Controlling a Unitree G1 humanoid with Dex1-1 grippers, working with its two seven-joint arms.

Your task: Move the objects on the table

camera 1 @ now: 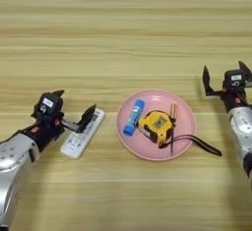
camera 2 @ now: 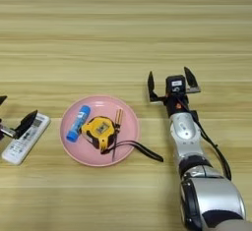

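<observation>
1. Nearest the camera, the robot's silver right forearm rises from the bottom right corner; its black right gripper sits over bare wood to the right of the plate, its two fingers spread wide apart with nothing between them.
2. The silver left forearm enters from the bottom left corner; the left gripper is at the upper end of the remote control, fingers apart; one finger lies over the remote's top end, the other stands off to the left; whether the finger touches the remote cannot be told.
3. The slim white remote control with grey buttons lies flat on the table, angled, just left of the plate and not touching it.
4. A round pink plate sits at the centre of the lower half of the scene.
5. On the plate: a blue glue stick at the left side, lying tilted; a yellow-black tape measure in the middle, just right of the glue stick; a wooden-handled screwdriver beside the tape measure on its right, pointing toward the near rim.
6. The tape measure's black strap trails over the plate's right rim onto the wood.
7. The table is light-brown wood with horizontal plank grain filling the view.
</observation>
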